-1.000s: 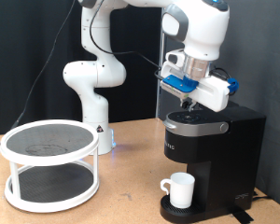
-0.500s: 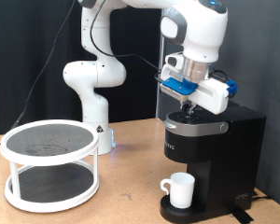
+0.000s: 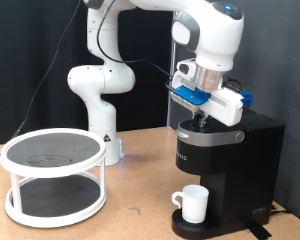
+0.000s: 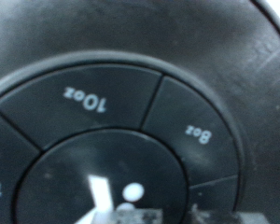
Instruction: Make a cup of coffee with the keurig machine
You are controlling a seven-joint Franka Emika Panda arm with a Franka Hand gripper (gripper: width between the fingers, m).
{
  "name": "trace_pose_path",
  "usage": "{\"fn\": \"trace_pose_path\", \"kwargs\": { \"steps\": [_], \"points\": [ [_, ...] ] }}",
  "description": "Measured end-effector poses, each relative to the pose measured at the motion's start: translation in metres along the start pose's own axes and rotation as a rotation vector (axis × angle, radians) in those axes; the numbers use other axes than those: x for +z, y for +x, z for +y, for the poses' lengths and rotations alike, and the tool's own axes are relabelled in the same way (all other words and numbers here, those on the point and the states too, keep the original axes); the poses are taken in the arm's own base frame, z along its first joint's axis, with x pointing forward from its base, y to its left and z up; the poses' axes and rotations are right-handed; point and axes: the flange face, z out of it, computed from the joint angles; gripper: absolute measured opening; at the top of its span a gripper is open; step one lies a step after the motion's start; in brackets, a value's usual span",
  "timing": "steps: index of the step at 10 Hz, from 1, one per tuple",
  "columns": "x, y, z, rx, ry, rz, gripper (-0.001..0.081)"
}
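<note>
The black keurig machine (image 3: 228,160) stands at the exterior view's right with its lid closed. The white cup (image 3: 194,203) sits on its round drip base under the spout, handle to the exterior view's left. My gripper (image 3: 202,120) points straight down with its fingers together and its tips on or just above the machine's top. The wrist view is filled by the round control panel (image 4: 103,112), with buttons marked 10oz and 8oz. My gripper's tips (image 4: 145,215) show as a blur over the centre button. The gripper holds nothing.
A white two-tier round rack (image 3: 53,175) with dark mesh shelves stands on the wooden table at the exterior view's left. The arm's white base (image 3: 95,100) rises behind it. A black cable hangs at the back wall.
The hand has lowered very slightly over the machine's top. The cup, machine and rack have not moved.
</note>
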Motion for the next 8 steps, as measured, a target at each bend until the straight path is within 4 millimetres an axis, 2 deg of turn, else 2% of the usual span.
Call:
{"fn": "trace_pose_path", "kwargs": {
  "steps": [5,8],
  "points": [
    [-0.001,0.0,0.004,-0.037,0.02,-0.022,0.0],
    [-0.014,0.012,0.022,-0.142,0.045,-0.105,0.0]
  ]
}}
